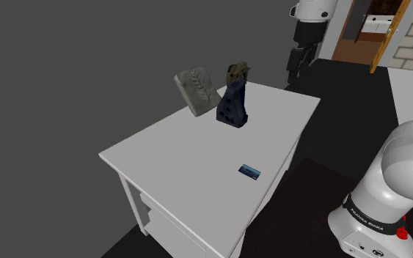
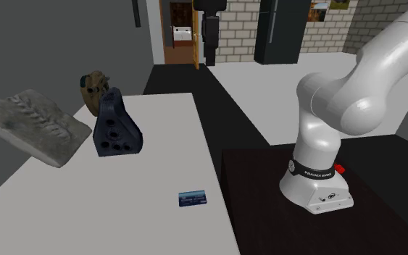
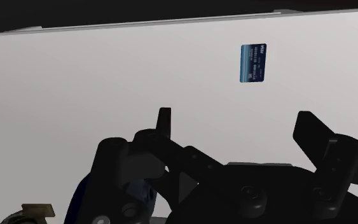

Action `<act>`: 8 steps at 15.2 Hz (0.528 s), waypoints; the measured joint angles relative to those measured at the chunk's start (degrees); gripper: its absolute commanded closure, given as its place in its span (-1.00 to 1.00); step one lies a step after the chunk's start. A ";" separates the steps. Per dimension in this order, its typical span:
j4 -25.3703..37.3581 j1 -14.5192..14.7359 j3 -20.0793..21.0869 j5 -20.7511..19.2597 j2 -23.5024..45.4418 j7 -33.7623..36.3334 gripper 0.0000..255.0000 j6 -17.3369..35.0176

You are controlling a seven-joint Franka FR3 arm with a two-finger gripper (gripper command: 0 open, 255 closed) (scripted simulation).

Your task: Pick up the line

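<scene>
A small blue card (image 1: 250, 171) (image 2: 193, 198) lies flat on the white table (image 1: 168, 143), near the edge facing the stand. In the wrist view the card (image 3: 253, 62) lies well beyond the fingertips, on bare tabletop. A dark blue wedge with round holes (image 1: 231, 105) (image 2: 115, 127) (image 3: 81, 196) stands farther back. Behind it is a brown lumpy object (image 1: 237, 71) (image 2: 93, 90). My black gripper (image 1: 292, 73) (image 2: 211, 59) (image 3: 237, 126) hangs high above the table's far side, open, with nothing between its fingers.
A grey slab with a raised pattern (image 1: 196, 90) (image 2: 34, 124) leans at the table's back. The arm's base (image 2: 315, 185) stands on a dark box beside the table. A brick wall and an open doorway (image 2: 182, 32) lie behind.
</scene>
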 measured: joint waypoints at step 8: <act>-2.91 1.48 1.56 1.26 9.48 1.79 -1.00 4.84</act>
